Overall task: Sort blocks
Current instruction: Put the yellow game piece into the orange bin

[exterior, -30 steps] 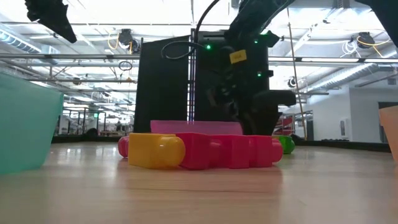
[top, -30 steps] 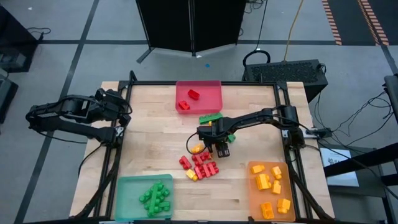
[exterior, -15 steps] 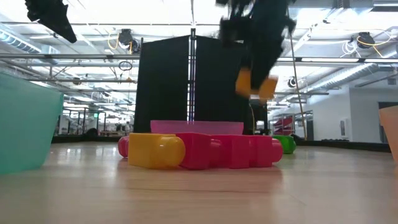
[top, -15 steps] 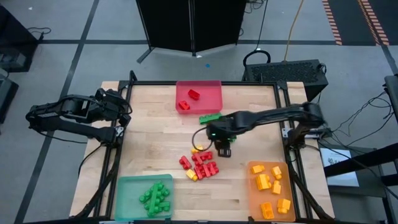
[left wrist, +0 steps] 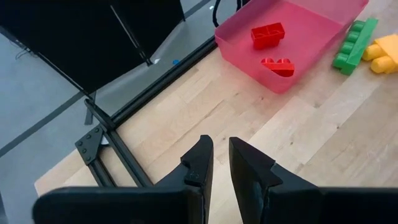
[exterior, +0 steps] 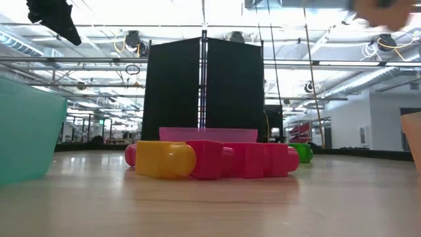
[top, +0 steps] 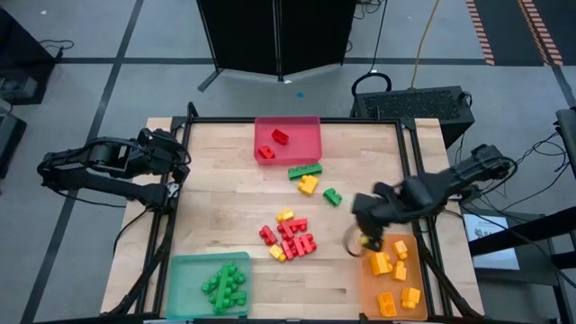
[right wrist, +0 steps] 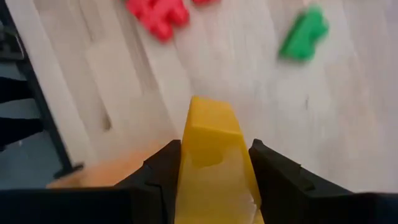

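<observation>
My right gripper [top: 368, 238] is shut on a yellow block [right wrist: 212, 152] and hangs over the far left corner of the orange tray [top: 416, 270]. A cluster of red and yellow blocks [top: 290, 238] lies mid-table; it shows up close in the low view as a yellow block [exterior: 164, 159] beside red blocks [exterior: 245, 160]. Farther off lie a long green block [top: 304, 170], a yellow block [top: 308, 184] and a small green block [top: 332, 196]. My left gripper [left wrist: 220, 157] waits open at the table's left edge [top: 177, 164]. My right gripper pinches the yellow block between its two fingers, one on each side face [right wrist: 186, 155]. The fingers come from above, pointing down. The block is lifted clear of the table, and its free end sticks out beyond the fingertips.
The red tray [top: 310, 144] at the far edge holds two red blocks. The green tray [top: 184, 286] at the near left corner holds several green blocks, and its wall [exterior: 26, 131] fills the low view's left. The orange tray holds several yellow-orange blocks. A black frame rims the table.
My right gripper has risen from the middle of the table with the yellow block and swung toward the right and near edges, over to the orange tray's far left corner. It has stayed shut on the block. The other blocks lie where they were.
</observation>
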Tool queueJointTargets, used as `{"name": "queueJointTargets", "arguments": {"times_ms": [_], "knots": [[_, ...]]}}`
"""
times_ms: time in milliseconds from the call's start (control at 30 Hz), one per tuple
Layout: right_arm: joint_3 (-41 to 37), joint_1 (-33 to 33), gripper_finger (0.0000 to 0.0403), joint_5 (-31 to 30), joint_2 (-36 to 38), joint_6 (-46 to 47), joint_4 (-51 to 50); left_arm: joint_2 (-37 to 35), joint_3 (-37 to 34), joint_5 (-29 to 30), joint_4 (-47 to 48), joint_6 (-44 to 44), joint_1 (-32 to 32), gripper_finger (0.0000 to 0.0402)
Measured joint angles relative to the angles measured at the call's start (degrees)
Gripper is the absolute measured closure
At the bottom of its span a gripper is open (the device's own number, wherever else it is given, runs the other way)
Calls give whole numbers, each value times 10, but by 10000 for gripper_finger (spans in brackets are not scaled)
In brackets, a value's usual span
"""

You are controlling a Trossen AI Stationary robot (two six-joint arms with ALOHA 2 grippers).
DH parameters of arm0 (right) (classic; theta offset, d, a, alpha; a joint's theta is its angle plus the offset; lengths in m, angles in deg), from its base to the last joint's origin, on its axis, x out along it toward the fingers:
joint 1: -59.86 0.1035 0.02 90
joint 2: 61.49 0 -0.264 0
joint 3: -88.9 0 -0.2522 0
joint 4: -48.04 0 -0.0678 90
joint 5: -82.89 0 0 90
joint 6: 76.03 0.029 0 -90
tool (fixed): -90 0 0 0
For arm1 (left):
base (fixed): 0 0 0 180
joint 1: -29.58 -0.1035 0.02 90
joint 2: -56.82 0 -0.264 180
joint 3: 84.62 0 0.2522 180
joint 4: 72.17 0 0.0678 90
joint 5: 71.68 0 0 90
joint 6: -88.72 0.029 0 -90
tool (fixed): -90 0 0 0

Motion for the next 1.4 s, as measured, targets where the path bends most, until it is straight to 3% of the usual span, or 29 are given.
{"name": "queueJointTargets", "arguments": {"times_ms": [367, 700, 1100, 1400], "knots": [[0, 221, 256, -39, 13, 360, -91, 0, 0, 0, 0, -12, 0, 343], [-36, 329, 256, -39, 9, 573, -126, 0, 0, 4, -1, -15, 0, 343], [-238, 336, 256, -23, 9, 654, 93, 0, 0, 4, -3, -15, 0, 343], [-297, 336, 256, -24, 9, 660, 203, 0, 0, 4, -3, -15, 0, 343]]}}
